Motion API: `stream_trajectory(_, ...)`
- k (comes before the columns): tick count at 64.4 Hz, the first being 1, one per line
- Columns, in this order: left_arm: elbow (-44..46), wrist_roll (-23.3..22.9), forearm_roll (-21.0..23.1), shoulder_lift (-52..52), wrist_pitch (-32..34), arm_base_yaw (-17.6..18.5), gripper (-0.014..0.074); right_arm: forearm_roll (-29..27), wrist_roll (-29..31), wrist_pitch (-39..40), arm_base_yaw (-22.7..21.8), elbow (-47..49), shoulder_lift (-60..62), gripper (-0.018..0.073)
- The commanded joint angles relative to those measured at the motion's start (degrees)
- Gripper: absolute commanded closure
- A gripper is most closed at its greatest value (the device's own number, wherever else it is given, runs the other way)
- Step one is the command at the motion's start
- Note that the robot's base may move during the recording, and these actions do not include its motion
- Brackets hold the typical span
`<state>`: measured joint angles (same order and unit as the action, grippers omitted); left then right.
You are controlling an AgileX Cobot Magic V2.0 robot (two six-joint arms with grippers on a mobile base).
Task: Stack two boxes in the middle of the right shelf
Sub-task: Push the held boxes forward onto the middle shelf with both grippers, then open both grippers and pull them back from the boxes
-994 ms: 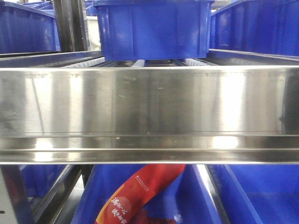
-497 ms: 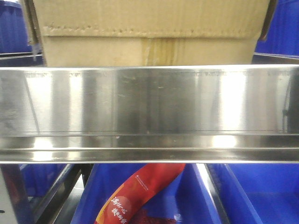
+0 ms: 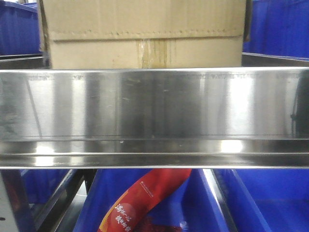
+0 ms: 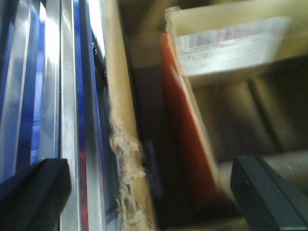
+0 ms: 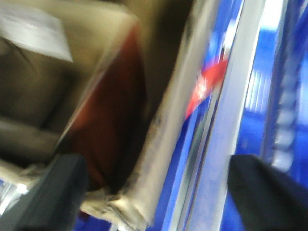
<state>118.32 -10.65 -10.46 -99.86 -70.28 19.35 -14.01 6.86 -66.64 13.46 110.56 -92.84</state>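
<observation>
1. A second earlier a blue bin stood behind the steel shelf rail [image 3: 154,104]; by this moment the plain carton [image 3: 145,36] filled that spot and had moved farther back, so placement looked underway.
2. The left gripper [image 4: 149,192] and right gripper [image 5: 154,195] were spread open, straddling the carton's walls; an orange-sided box [image 4: 185,134] sat inside.

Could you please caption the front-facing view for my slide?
Plain cardboard box behind the steel shelf rail, blue bins below.
</observation>
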Motion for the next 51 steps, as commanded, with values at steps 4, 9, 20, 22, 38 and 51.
stream_trajectory(4,0.63,0.14,0.16,4.54,0.32,-0.17,0.0158,0.16,0.54,0.19,-0.10,0.66,4.81,0.0319)
stream_trajectory(9,-0.42,0.14,0.16,7.06,0.32,-0.17,0.0282,1.02,0.54,1.04,-0.10,0.66,7.05,0.0495)
stream_trajectory(20,-9.68,0.14,-0.26,15.82,0.32,-0.17,0.0686,2.35,0.77,4.08,-0.10,-1.34,12.06,0.0714)
stream_trajectory(22,-11.78,-0.01,-0.26,17.89,1.11,-0.17,0.0706,2.35,1.06,4.60,-0.10,-2.28,12.90,0.0715)
stream_trajectory(38,-33.95,-0.02,-0.15,34.66,17.61,-0.17,0.0708,2.35,3.49,13.21,-0.10,-20.77,23.32,0.0715)
stream_trajectory(51,-52.47,-0.02,0.18,49.53,31.65,-0.17,0.0708,2.35,5.26,31.28,-0.10,-45.00,35.80,0.0715)
